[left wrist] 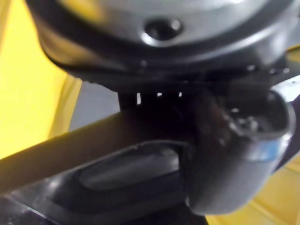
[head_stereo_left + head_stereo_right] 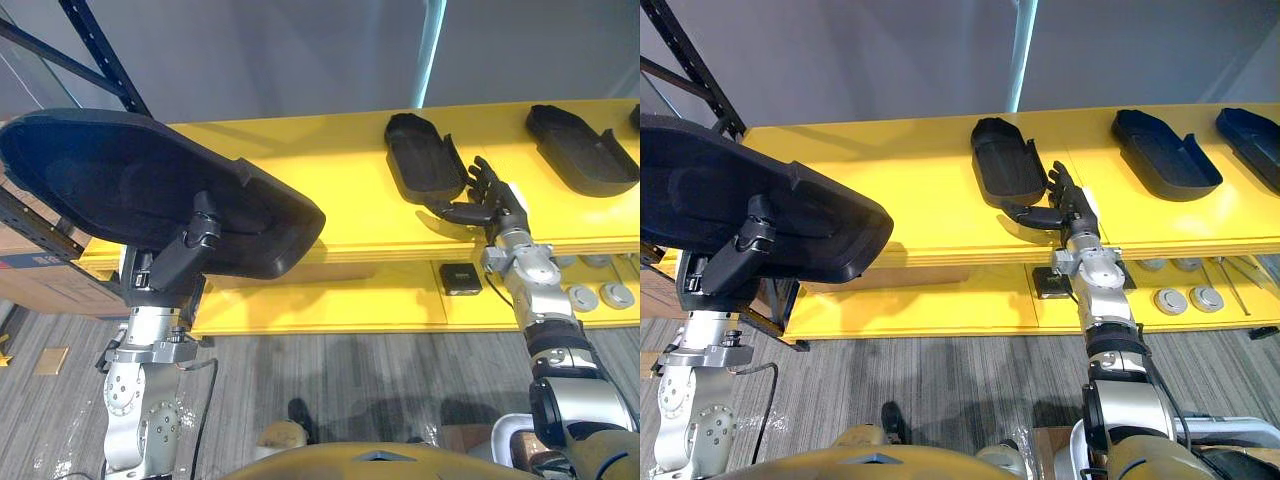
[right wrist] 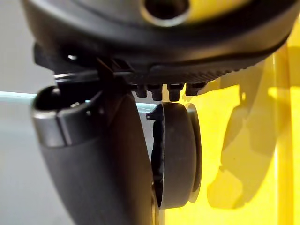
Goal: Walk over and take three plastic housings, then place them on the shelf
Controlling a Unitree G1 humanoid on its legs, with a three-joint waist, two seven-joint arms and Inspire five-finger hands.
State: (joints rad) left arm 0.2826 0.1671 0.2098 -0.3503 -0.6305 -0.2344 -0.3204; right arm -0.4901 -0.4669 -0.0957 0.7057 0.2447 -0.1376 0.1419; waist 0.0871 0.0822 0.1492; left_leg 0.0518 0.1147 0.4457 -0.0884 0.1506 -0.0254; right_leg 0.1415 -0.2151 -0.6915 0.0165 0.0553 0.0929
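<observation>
Left eye view shows the left hand [image 2: 185, 250] gripping a black housing [image 2: 150, 175] at the shelf [image 2: 330, 205] left end; lower it level onto bare shelf, well apart from the shelved housing [image 2: 425, 155] beside the slack-fingered right hand [image 2: 487, 197].

Left and right eye: from the head, looking steeply down on the yellow shelf [image 2: 320, 220] from near, sharing the same stretch with a slight sideways offset. Left wrist: very close along the left hand [image 1: 164, 47] and the black housing [image 2: 100, 170] in its grip. Right wrist: very close along the right hand [image 3: 154, 42], facing the same shelf.
</observation>
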